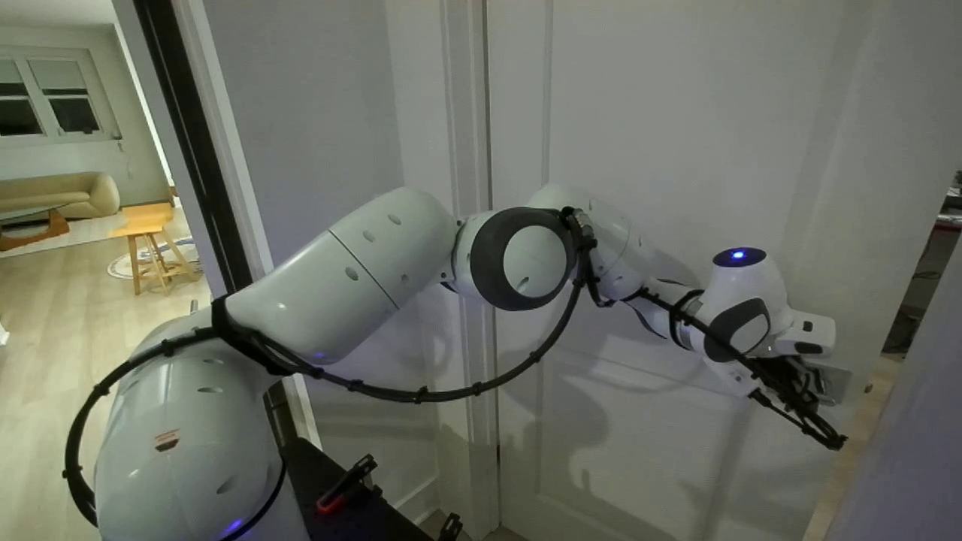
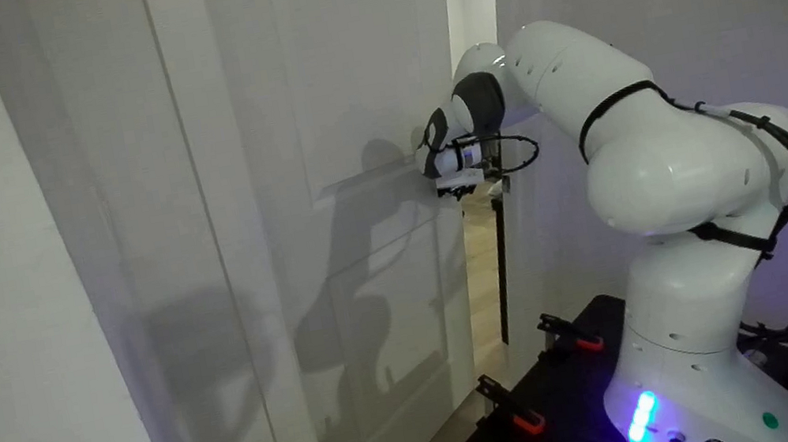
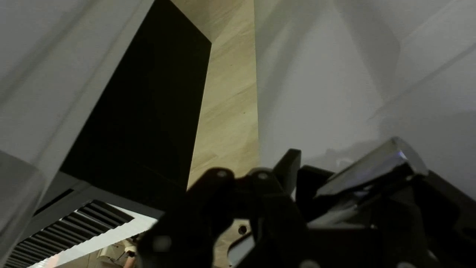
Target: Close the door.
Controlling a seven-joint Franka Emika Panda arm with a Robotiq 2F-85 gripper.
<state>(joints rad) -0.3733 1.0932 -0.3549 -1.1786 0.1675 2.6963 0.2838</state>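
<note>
Door (image 2: pixel 363 226), white and panelled, is standing ajar in front of the Panda arm (image 2: pixel 651 178), its free edge leaving a strip of lit wood floor (image 2: pixel 484 278) showing in both exterior views. The pincer (image 1: pixel 806 382) is sitting by the silver lever handle (image 3: pixel 372 169); its jaws are standing shut, not clamping the lever. Closing well is probably calling for one slow arc about the opposite, presumably hinged side, the pincer turning along with the door; dragging or shoving in a straight line would be risking a slip off the smooth metal.
</note>
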